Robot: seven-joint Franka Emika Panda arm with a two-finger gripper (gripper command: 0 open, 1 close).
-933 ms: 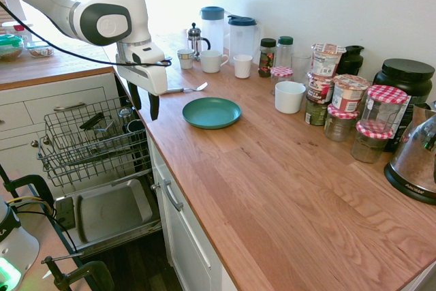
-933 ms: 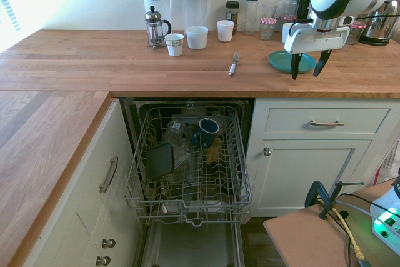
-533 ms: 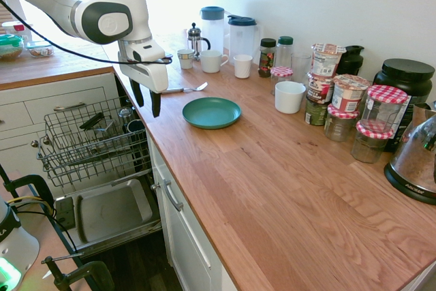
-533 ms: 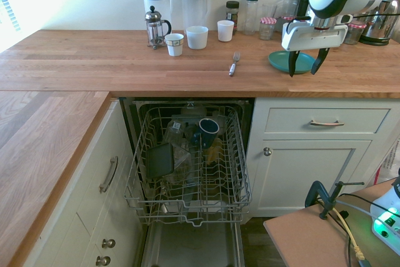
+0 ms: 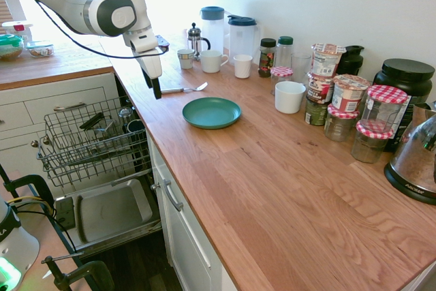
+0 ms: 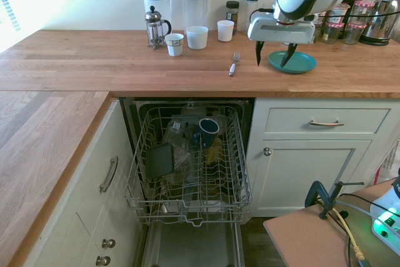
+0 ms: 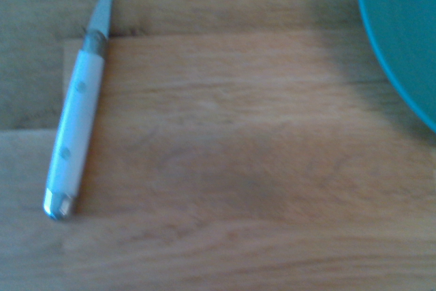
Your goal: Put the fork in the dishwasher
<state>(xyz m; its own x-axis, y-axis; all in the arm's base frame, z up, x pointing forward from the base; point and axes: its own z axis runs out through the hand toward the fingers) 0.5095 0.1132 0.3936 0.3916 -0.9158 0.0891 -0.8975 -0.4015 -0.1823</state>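
The fork (image 6: 233,64) lies flat on the wooden tabletop (image 6: 94,67), above the open dishwasher (image 6: 187,167), apart from the teal plate (image 6: 297,63). The gripper (image 6: 272,56) hangs between fork and plate, pointing down, jaws released and holding nothing. The pulled-out wire rack (image 5: 88,142) carries a dark mug (image 6: 208,131).

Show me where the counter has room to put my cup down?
Bare wood lies in front of the teal plate, toward the counter's near edge, and on the long stretch left of the fork. Along the wall it is crowded: jugs, cups, jars.
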